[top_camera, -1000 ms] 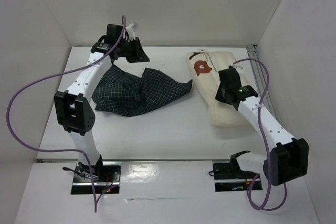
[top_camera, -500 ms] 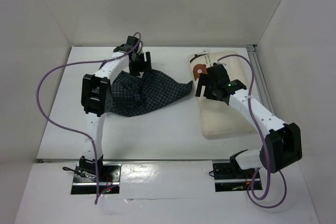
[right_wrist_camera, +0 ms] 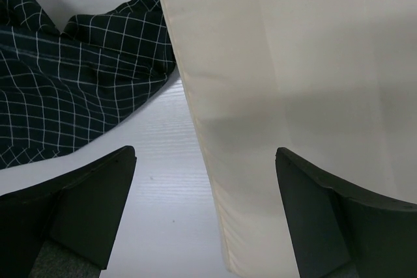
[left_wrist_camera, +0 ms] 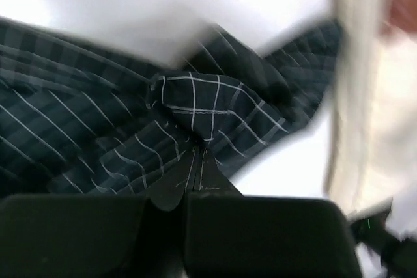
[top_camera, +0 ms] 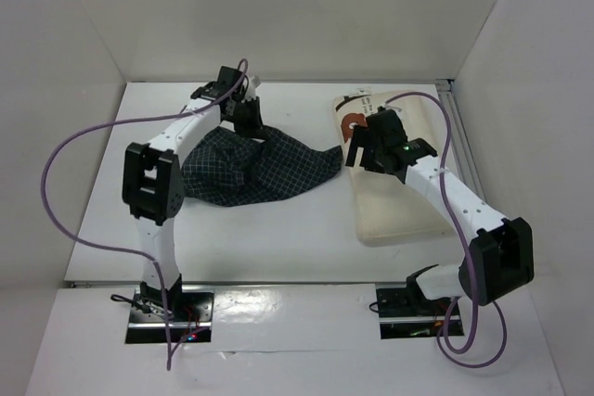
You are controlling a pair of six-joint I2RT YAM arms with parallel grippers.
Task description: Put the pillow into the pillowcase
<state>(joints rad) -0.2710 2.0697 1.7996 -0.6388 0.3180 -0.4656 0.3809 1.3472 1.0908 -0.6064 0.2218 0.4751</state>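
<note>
The navy grid-check pillowcase (top_camera: 255,166) lies crumpled mid-table. My left gripper (top_camera: 249,125) is shut on a fold at its far edge; in the left wrist view the closed tips (left_wrist_camera: 197,151) pinch the pillowcase (left_wrist_camera: 195,105). The cream pillow (top_camera: 394,210) lies at the right, its bear print (top_camera: 351,122) at the far end. My right gripper (top_camera: 360,147) hovers open over the pillow's left edge. In the right wrist view its fingers (right_wrist_camera: 98,187) straddle the pillow's long edge (right_wrist_camera: 215,180), without touching it, and the pillowcase (right_wrist_camera: 85,83) shows at upper left.
White walls enclose the table on the left, back and right. A metal rail (top_camera: 464,150) runs along the right edge beside the pillow. Purple cables (top_camera: 65,192) loop off both arms. Bare white table (top_camera: 269,229) lies in front of the pillowcase.
My left gripper came down onto the pillowcase's far edge and shut on it. My right gripper moved left to the pillow's left edge; the pillow shifted slightly left.
</note>
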